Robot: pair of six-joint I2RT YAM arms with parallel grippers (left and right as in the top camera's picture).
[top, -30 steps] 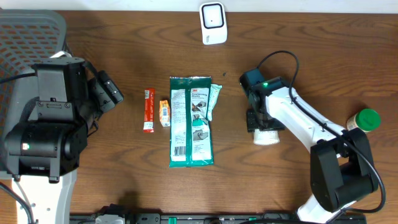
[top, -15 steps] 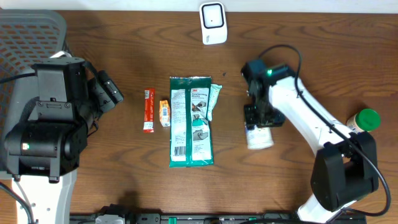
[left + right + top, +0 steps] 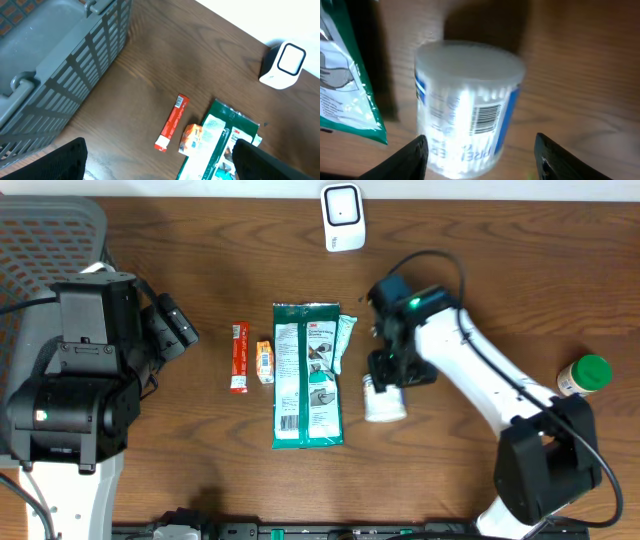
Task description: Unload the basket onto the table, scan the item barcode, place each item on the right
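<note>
At centre frame, your right gripper [image 3: 385, 380] straddles the swab tub [image 3: 384, 406].
Its barcode [image 3: 487, 117] is turned outward, likely ready for the scanner [image 3: 343, 217] at top centre. Whether the jaws actually pinch the tub, you cannot tell. Your left gripper [image 3: 165, 161] hangs spread wide, empty.

The gloves pack [image 3: 308, 375] lies in the middle of the counter [image 3: 480, 240], with the stick packet [image 3: 239, 357] and sachet [image 3: 264, 362] just left of it. The swab tub [image 3: 384, 400] is just right, the scanner [image 3: 342, 217] behind, and a bottle [image 3: 585, 374] far right.
</note>
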